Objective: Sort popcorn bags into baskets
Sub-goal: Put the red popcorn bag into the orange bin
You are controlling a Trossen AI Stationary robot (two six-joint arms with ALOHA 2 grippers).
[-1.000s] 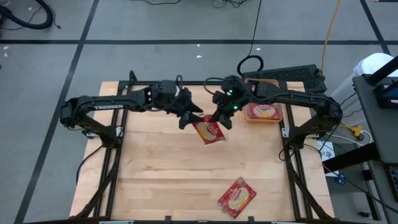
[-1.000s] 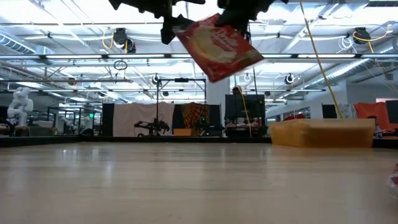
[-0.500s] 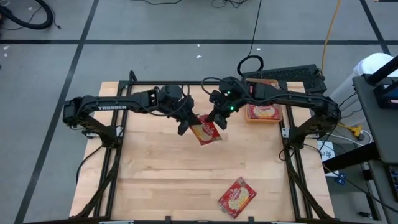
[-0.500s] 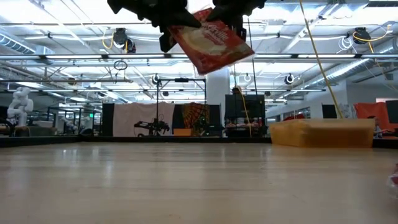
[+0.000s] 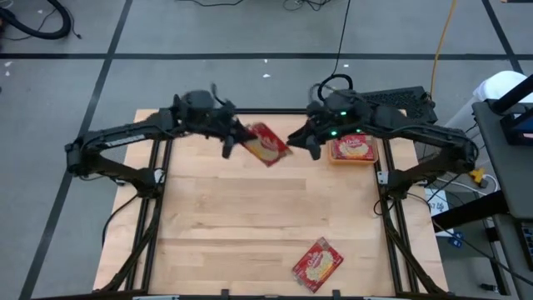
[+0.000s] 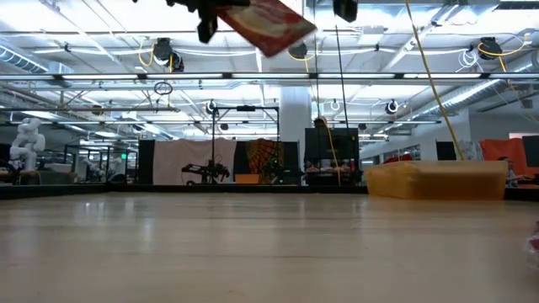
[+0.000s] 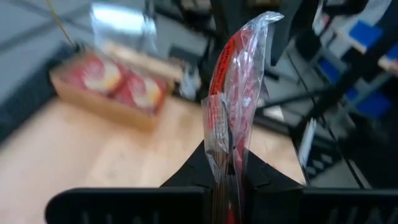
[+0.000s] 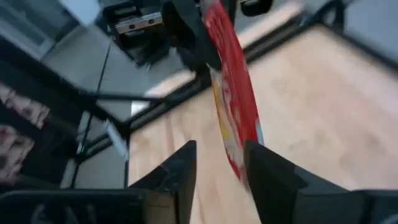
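While the left claw point(image 5: 236, 142) clamps a raised popcorn bag point(image 5: 266, 144), the right claw point(image 5: 310, 142) — open — hangs just beside it.

A second earlier only the right tool pinched the popcorn bag point(image 5: 266, 143), then the left closed on it too. The right tool point(image 5: 301, 139) let go, opened and drew back toward the basket point(image 5: 353, 150). The left tool point(image 5: 236, 140) kept its grip and lifted the bag higher above the table point(image 5: 250, 217), toward its far edge.

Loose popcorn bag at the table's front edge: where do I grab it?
Come straight down on the loose popcorn bag: it lies flat and diagonal on the table, so turn the tool to span its narrower width, probably mid-length.
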